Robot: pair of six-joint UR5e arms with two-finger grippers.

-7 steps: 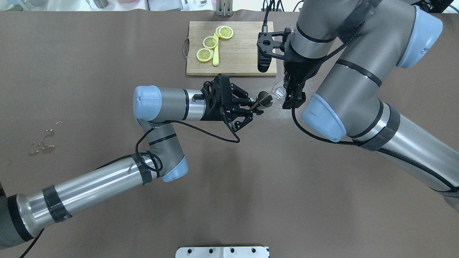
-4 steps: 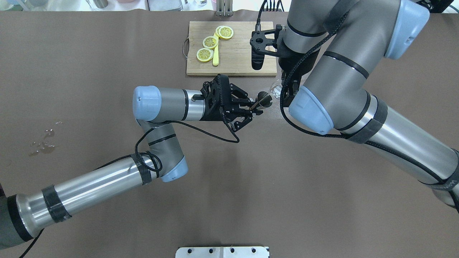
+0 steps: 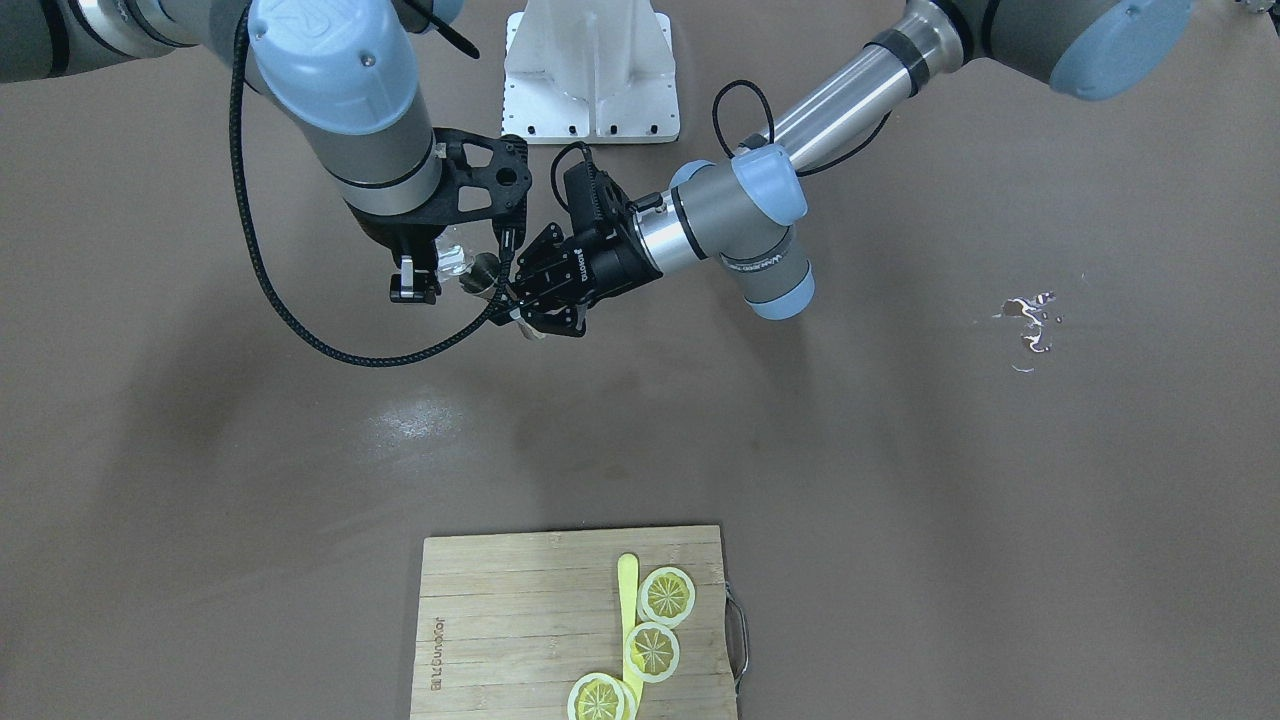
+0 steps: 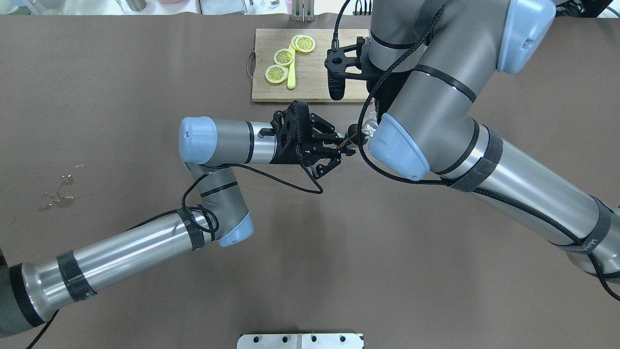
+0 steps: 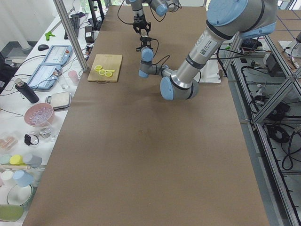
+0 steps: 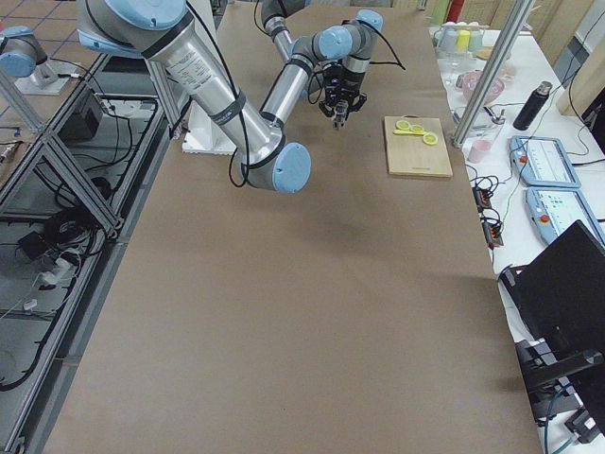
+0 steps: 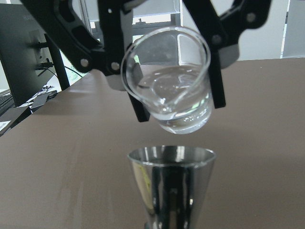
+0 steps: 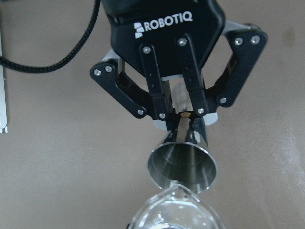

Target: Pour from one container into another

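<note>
My left gripper (image 3: 507,291) is shut on the narrow waist of the dark metal jigger (image 3: 483,272), holding it upright above the table. The jigger (image 8: 182,165) shows its open top cone in the right wrist view. Just above it hangs the clear glass tumbler (image 7: 167,83), with liquid in it and tilted with its lip toward the jigger (image 7: 171,183). My right gripper (image 3: 421,266) is shut on the tumbler (image 3: 451,260), fingers (image 7: 138,98) on both its sides. In the overhead view the right arm hides most of the tumbler (image 4: 369,127) beside the jigger (image 4: 352,134).
A wooden cutting board (image 4: 315,82) with lemon slices (image 4: 284,57) and a yellow stick lies at the table's far side, close behind the right wrist. A small spill (image 4: 58,194) marks the table at the left. A white mount plate (image 3: 590,70) sits by the robot's base.
The right arm has swung leftward in the overhead view, bringing the tumbler closer over the jigger's mouth. The left arm and jigger have stayed put.
</note>
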